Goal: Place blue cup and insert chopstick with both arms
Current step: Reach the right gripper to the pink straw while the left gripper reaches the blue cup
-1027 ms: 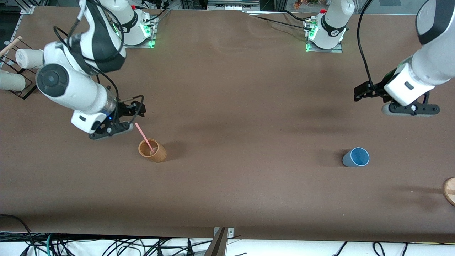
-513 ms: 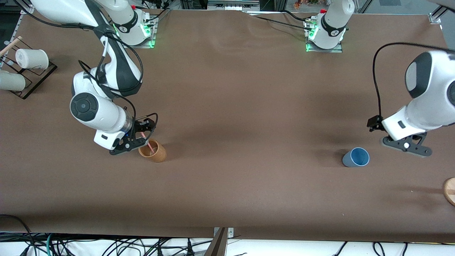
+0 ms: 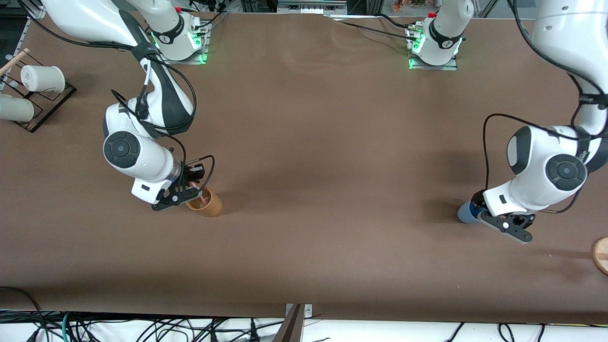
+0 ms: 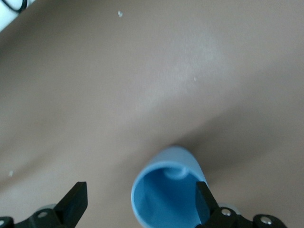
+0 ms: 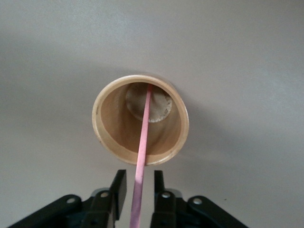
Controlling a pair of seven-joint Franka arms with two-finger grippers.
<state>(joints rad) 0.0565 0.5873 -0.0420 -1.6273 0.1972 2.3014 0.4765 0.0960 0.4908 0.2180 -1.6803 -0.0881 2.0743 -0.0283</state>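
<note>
Both arms have dropped since a second ago. At lower right the left gripper [image 4: 140,209] straddles the blue cup [image 4: 167,190], wide open; at left the right gripper [image 5: 137,190] brackets the chopstick [image 5: 142,156], narrow but unclosed, in the tan cup [image 5: 140,118]. Grasps look imminent.

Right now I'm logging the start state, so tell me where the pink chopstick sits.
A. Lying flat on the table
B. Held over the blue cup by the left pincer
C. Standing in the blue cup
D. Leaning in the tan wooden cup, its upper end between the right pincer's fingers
D: the right wrist view shows the chopstick rising from the tan wooden cup into the gap of the right pincer.
</note>
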